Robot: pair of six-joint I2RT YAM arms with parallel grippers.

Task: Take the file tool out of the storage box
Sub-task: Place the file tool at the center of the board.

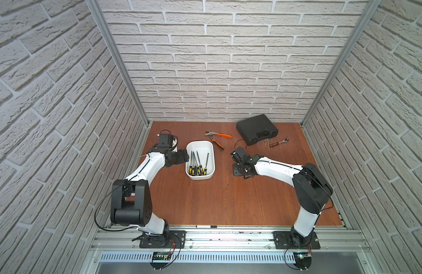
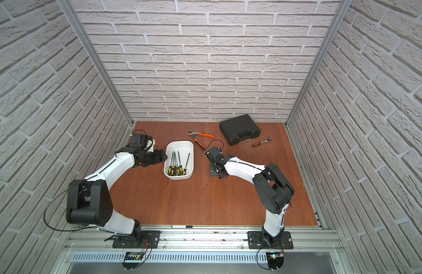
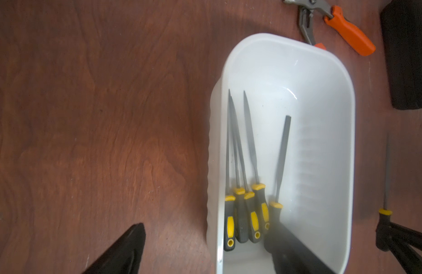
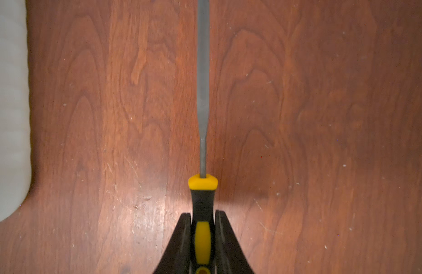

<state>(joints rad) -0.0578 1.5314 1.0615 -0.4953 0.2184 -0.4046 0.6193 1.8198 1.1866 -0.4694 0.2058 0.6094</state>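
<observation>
Gripped file tool by handle in right gripper, over worktop beside storage box, already out. Had left gripper spread open above box wall.

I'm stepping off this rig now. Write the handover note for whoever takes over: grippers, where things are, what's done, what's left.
right gripper: shut on the handle of one file, outside the storage box, over the table.
left gripper: open, holding nothing, above the box's left wall.
Box: five files lie inside.
Done: one file is out.
Left: probably set it down and release; I can't tell whether it touches the table.
</observation>
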